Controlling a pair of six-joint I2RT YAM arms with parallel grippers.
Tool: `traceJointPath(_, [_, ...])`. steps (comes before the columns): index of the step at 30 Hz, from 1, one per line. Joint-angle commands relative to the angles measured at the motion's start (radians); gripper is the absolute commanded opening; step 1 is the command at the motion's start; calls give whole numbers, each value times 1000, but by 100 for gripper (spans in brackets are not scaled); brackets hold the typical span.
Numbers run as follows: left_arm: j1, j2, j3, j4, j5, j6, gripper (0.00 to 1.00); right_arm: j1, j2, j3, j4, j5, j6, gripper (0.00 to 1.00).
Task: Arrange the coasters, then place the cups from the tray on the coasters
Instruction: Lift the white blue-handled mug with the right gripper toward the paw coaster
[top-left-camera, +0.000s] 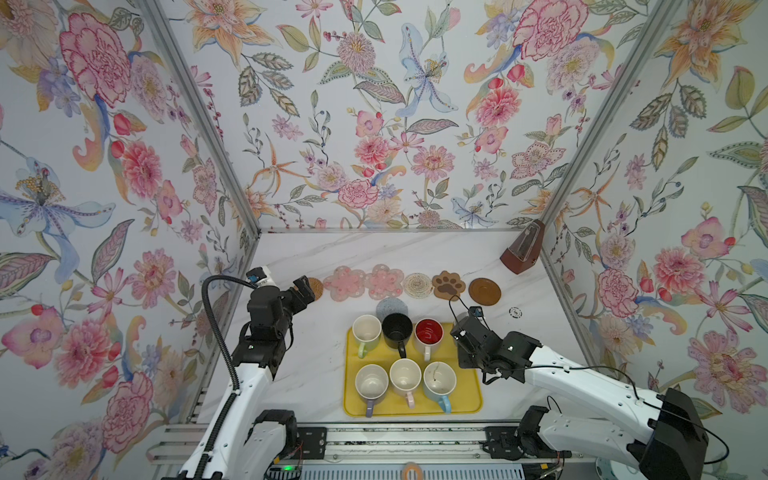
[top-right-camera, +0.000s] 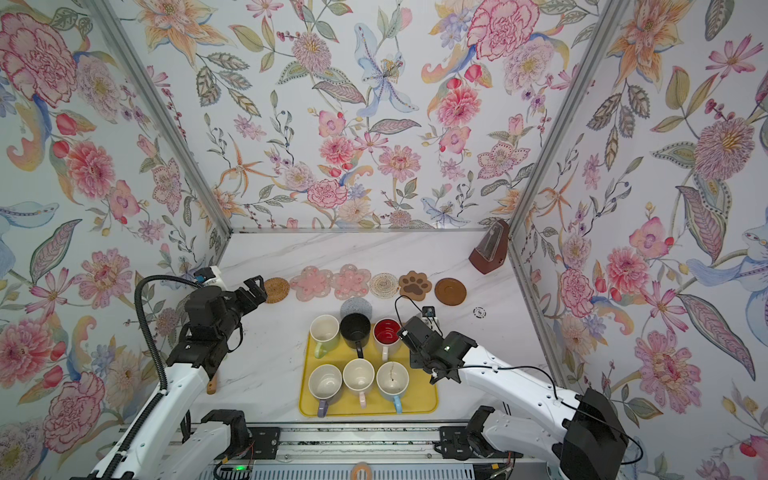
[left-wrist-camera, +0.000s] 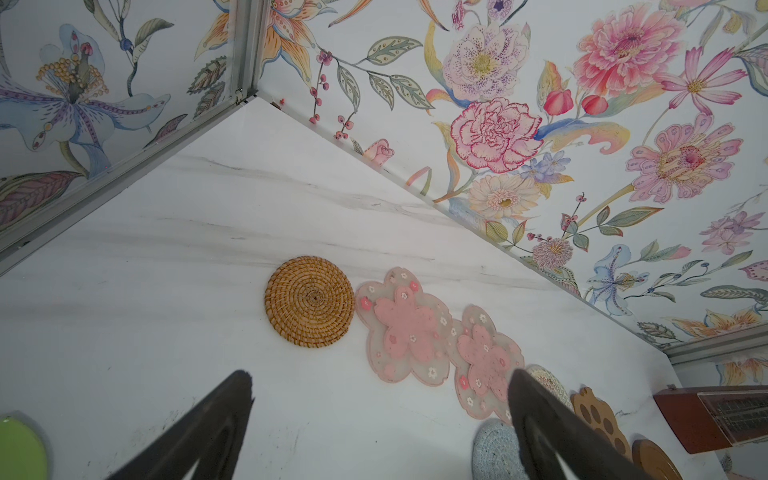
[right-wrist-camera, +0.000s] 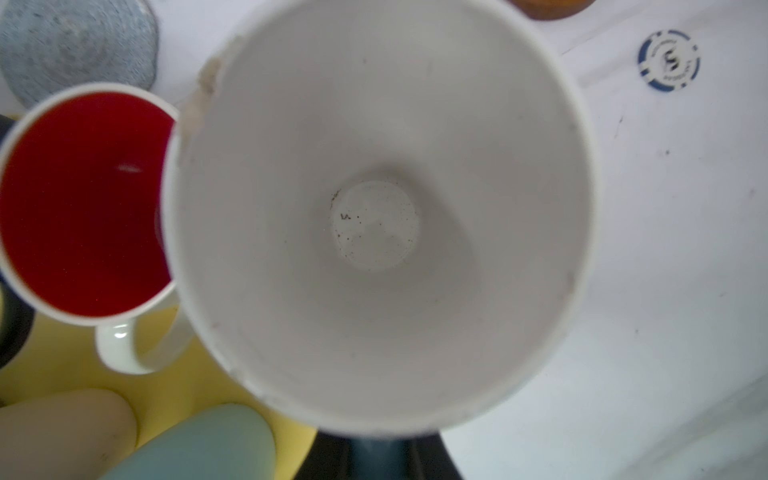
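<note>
Six coasters lie in a row at the back: tan rattan (top-left-camera: 316, 287), two pink flowers (top-left-camera: 344, 283) (top-left-camera: 383, 281), beige woven (top-left-camera: 417, 285), paw-print (top-left-camera: 448, 285) and dark wooden (top-left-camera: 484, 291). The grey speckled coaster (top-left-camera: 391, 308) lies just behind the yellow tray (top-left-camera: 469, 399). Several cups stand on the tray, among them black (top-left-camera: 397, 328) and red-inside (top-left-camera: 429, 332). My left gripper (top-left-camera: 303, 291) (left-wrist-camera: 380, 376) hangs open and empty beside the rattan coaster. At the tray's right edge, my right gripper (top-left-camera: 461, 345) (right-wrist-camera: 380, 453) is shut on the light blue handle of a white-inside cup (right-wrist-camera: 374, 208), which the arm hides in both top views.
A brown metronome (top-left-camera: 522, 253) stands in the back right corner. A blue-and-white chip (top-left-camera: 515, 312) lies on the marble right of the tray. A wooden brush handle (top-right-camera: 212, 384) shows under the left arm. Flowered walls close in three sides.
</note>
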Motion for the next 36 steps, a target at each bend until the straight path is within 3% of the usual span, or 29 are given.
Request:
traceJointPath(1, [7, 3, -14, 12, 9, -12, 98, -50, -40, 71, -45, 50, -54, 0])
traceJointPath(9, [8, 7, -22, -4, 23, -9, 98, -264, 42, 187, -23, 7, -216, 0])
traceJointPath(19, [7, 6, -32, -23, 29, 1, 98, -486, 251, 288, 160, -85, -406, 0])
traceJointPath(36, [6, -16, -26, -54, 19, 7, 98, -636, 476, 379, 313, -162, -515, 0])
